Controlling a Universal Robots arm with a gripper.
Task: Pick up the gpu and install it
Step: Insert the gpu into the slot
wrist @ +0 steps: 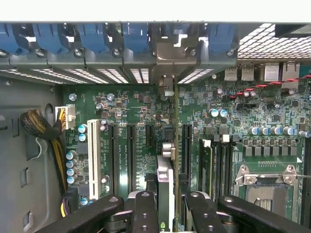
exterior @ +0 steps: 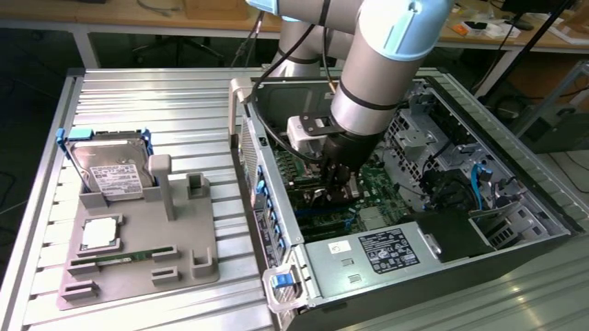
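Gripper (wrist: 165,208) fingers (wrist: 145,213) clamp the gpu (wrist: 165,179) edge-on, upright between them, so it meets the motherboard (wrist: 214,131) slot beneath.

arm (exterior: 382,62): silver tubes, pale blue joint caps, black cable
gripper (wrist: 167,213): black fingers (wrist: 145,213), round screw heads

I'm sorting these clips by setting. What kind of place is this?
Probably a robotics lab set up for PC assembly: an open computer case lies on a ribbed metal table, a grey fixture holds a hard drive, and cluttered workbenches stand behind.
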